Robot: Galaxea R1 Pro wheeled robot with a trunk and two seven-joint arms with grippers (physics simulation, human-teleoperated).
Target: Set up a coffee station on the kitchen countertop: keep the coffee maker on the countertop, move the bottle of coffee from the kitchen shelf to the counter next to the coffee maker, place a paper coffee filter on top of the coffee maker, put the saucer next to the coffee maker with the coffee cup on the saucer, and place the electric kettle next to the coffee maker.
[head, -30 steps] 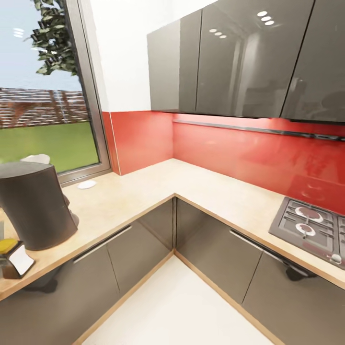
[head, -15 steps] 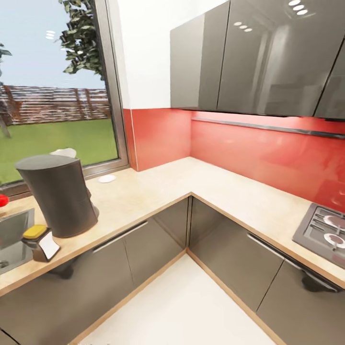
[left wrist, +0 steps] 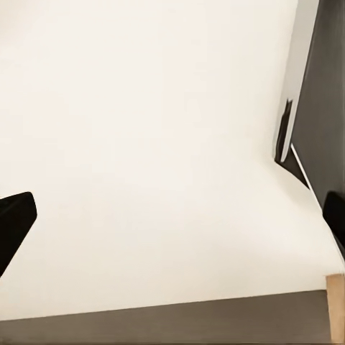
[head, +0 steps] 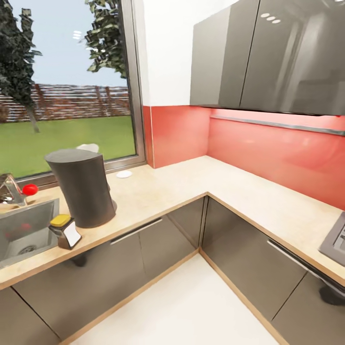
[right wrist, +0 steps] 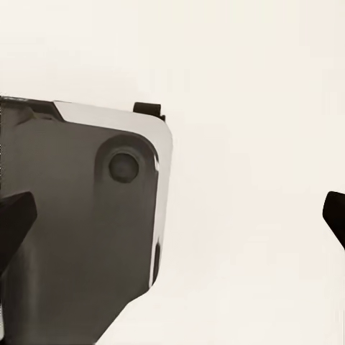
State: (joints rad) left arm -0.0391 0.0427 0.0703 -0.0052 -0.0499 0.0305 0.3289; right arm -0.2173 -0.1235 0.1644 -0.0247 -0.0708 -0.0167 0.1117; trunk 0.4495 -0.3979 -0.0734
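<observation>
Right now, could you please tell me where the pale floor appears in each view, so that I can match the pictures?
Head view: the floor lies bottom centre, in the corner of the grey cabinets.
Left wrist view: the floor spreads behind the open left gripper.
Right wrist view: the floor spreads behind the open right gripper, beside a grey panel.
Shared landmark: probably the cabinets' wood trim.
</observation>
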